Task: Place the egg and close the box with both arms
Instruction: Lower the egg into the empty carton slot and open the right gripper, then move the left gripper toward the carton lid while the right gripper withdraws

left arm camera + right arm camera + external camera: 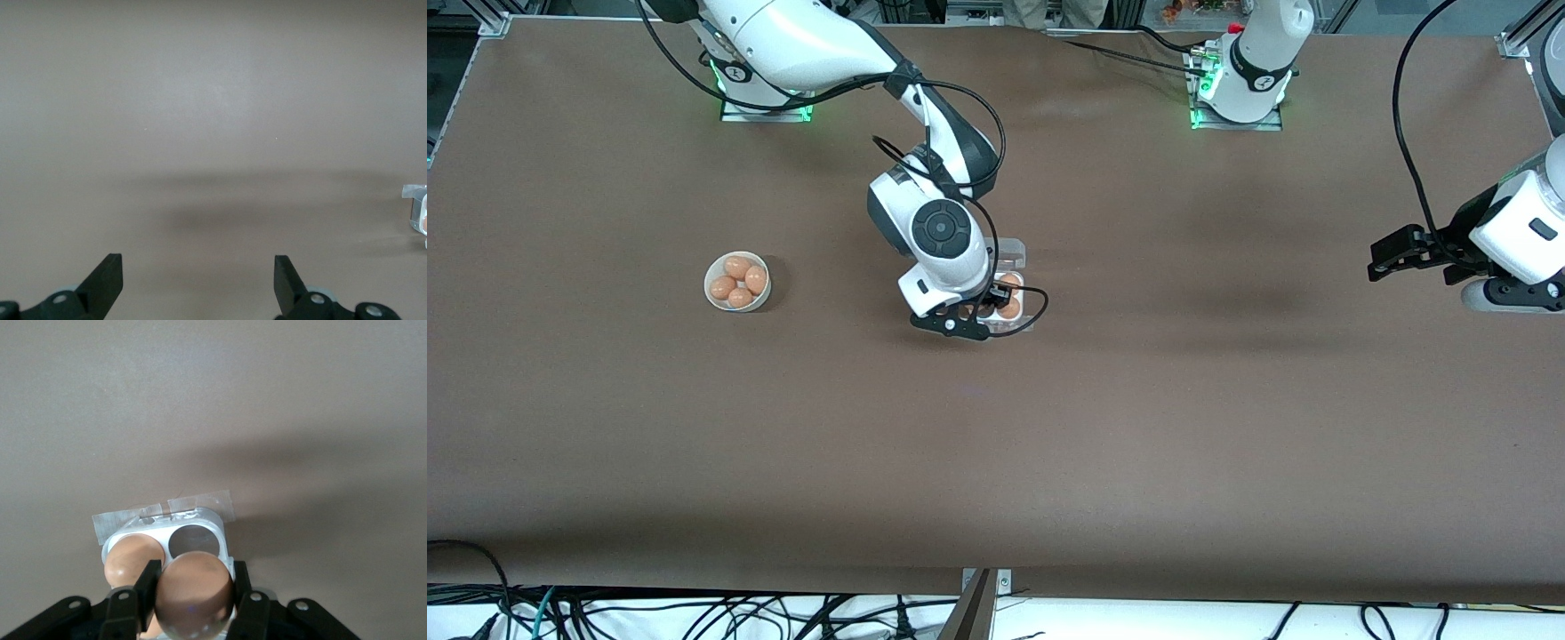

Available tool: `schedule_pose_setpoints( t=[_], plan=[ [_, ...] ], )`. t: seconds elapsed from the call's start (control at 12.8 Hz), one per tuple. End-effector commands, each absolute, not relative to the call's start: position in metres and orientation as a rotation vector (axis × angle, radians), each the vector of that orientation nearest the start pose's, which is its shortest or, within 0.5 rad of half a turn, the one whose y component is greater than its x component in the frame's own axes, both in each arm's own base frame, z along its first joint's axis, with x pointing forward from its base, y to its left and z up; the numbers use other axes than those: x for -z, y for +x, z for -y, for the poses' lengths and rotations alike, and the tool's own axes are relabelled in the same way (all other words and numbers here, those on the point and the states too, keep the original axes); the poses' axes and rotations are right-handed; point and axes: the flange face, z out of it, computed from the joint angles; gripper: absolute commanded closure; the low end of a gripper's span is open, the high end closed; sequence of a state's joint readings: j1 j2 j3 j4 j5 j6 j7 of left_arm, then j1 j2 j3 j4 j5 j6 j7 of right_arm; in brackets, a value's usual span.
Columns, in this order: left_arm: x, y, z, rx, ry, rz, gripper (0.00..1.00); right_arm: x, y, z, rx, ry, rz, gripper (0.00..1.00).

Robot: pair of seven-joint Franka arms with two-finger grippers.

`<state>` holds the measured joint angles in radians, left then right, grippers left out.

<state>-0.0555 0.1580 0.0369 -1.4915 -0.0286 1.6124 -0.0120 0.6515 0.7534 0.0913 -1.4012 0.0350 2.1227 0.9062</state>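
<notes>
The brown table (996,427) is carrying two items. A white bowl (737,282) of eggs is sitting toward the right arm's end, and the box (1009,293) is lying open near the table's middle.

A brown oval egg (193,590) is pinched above a small clear-plastic four-cell egg box (167,537), lid open, mid-counter, with eggs already in cells.

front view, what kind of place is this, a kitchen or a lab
Most likely a robotics lab, not a kitchen: two white arms bolted along one edge of a bare brown table, loose cables along its other edge, and only a bowl of eggs and a clear egg box laid out.
</notes>
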Motion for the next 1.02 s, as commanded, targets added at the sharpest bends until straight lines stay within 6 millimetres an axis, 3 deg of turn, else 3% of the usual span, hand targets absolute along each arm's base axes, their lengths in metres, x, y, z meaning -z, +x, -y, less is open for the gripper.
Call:
schedule_pose_setpoints(
  t=[0.0,0.23,0.31,0.47,0.55,0.63,0.94],
  plan=[
    [-0.574,0.609,0.023,-0.061,-3.166,-0.034,0.0,-0.249,0.543,-0.495,-0.089,-3.084,-0.319,1.0],
    [-0.573,0.61,0.028,-0.064,-3.168,-0.046,0.0,-0.239,0.542,-0.496,-0.082,-3.092,-0.336,0.96],
    [-0.573,0.61,0.03,-0.064,-3.168,-0.049,0.0,-0.238,0.543,-0.496,-0.07,-3.091,-0.336,0.85],
    [-0.574,0.608,0.052,-0.066,-3.172,-0.073,0.0,-0.238,0.543,-0.496,-0.069,-3.087,-0.349,0.56],
    [-0.574,0.606,0.067,-0.07,-3.171,-0.061,0.0,-0.237,0.542,-0.496,-0.071,-3.088,-0.356,0.12],
    [-0.574,0.604,0.083,-0.071,-3.17,-0.044,0.0,-0.237,0.543,-0.496,-0.07,-3.088,-0.365,0.0],
    [-0.564,0.592,0.147,-0.115,-3.171,-0.052,0.0,-0.242,0.543,-0.496,-0.065,-3.084,-0.369,0.0]
  ],
)
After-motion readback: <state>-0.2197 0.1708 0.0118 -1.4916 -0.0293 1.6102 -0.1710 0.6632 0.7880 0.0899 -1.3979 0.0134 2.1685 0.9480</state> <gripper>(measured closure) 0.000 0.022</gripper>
